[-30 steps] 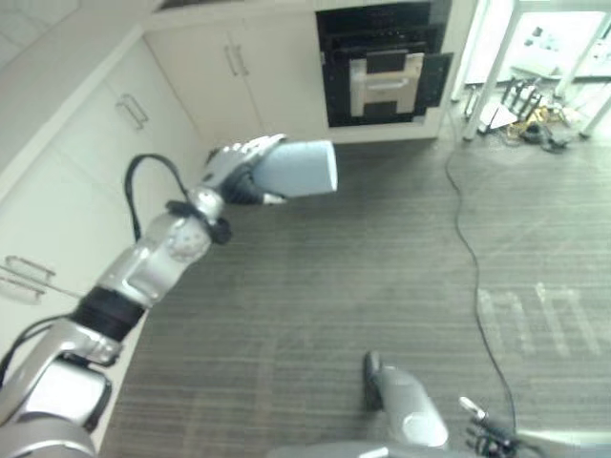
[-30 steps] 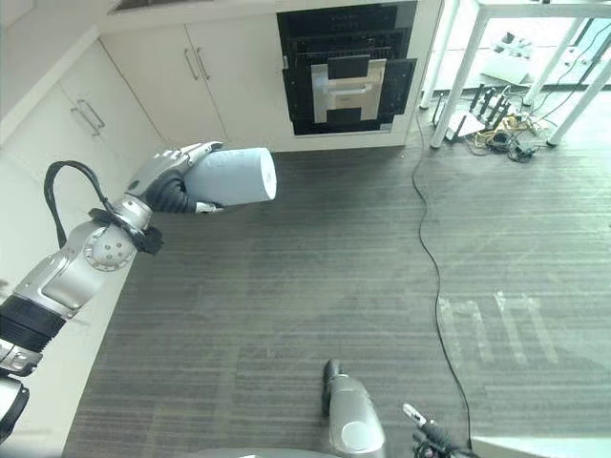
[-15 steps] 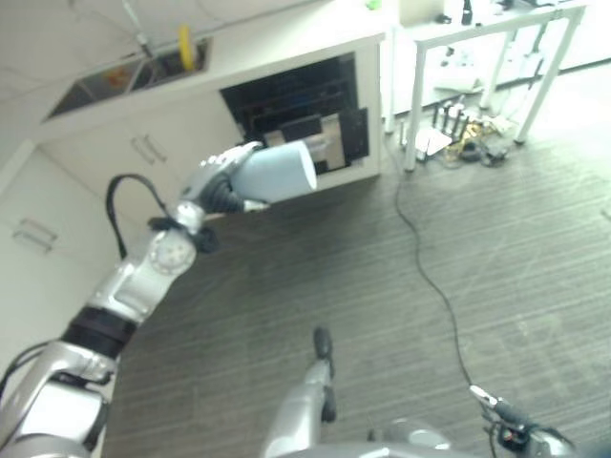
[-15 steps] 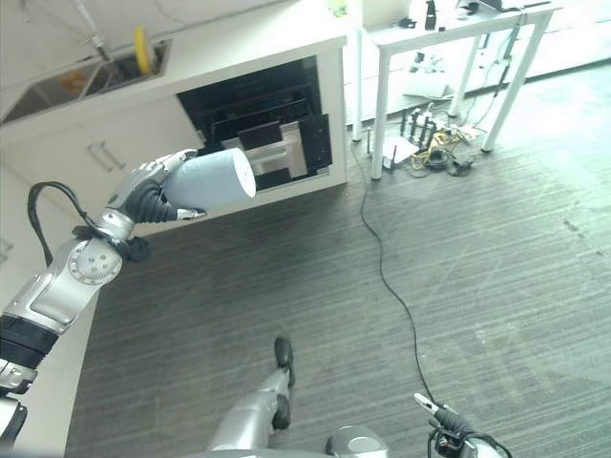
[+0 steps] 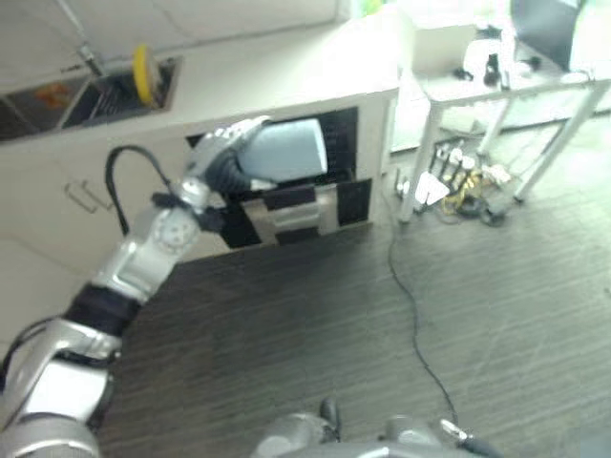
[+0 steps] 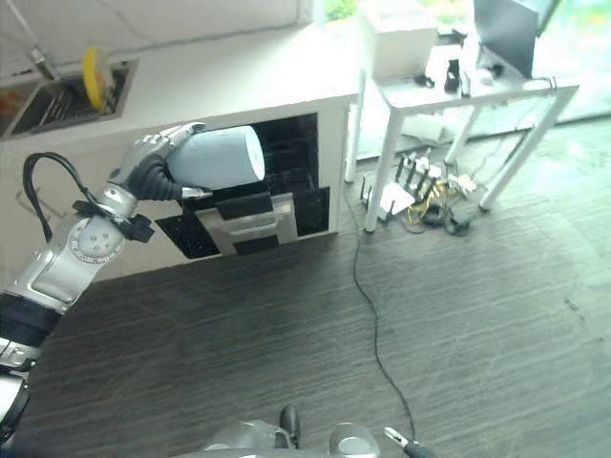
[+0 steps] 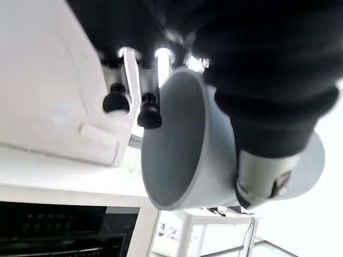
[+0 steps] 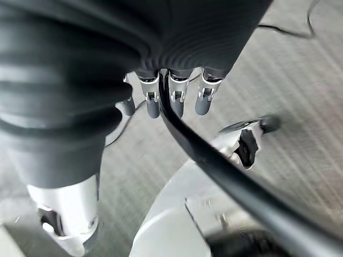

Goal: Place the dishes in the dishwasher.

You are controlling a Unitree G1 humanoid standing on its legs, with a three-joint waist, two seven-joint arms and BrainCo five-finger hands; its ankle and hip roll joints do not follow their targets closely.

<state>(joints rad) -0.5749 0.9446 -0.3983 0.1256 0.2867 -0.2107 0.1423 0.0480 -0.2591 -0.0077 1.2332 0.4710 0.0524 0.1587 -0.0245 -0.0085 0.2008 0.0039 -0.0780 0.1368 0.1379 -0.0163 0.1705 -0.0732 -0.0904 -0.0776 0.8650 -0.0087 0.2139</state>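
Observation:
A pale blue-grey cup (image 5: 286, 153) lies on its side in my left hand (image 5: 218, 162), which is raised at chest height. The fingers (image 7: 149, 115) curl over its rim and the thumb presses its outer wall, so the hand is shut on the cup (image 7: 182, 155). Its open mouth faces back toward my wrist, and behind the cup is the dishwasher (image 6: 253, 215), a dark open cavity under the white counter with a steel-fronted panel tipped out of it. The cup (image 6: 221, 157) hangs in front of the cavity's upper part, apart from it. My right hand (image 8: 171, 99) hangs low over the floor with straight, relaxed fingers, holding nothing.
A sink (image 6: 57, 100) with a yellow item (image 6: 93, 76) is set in the counter to the left. A white table (image 6: 468, 91) stands right of the dishwasher, with tangled cables (image 6: 430, 196) under it. A black cord (image 6: 368, 305) runs across the dark striped floor.
The whole picture has swung, so the camera moved: the dishwasher now sits nearer the middle, right behind the cup. My left hand keeps hold of the cup.

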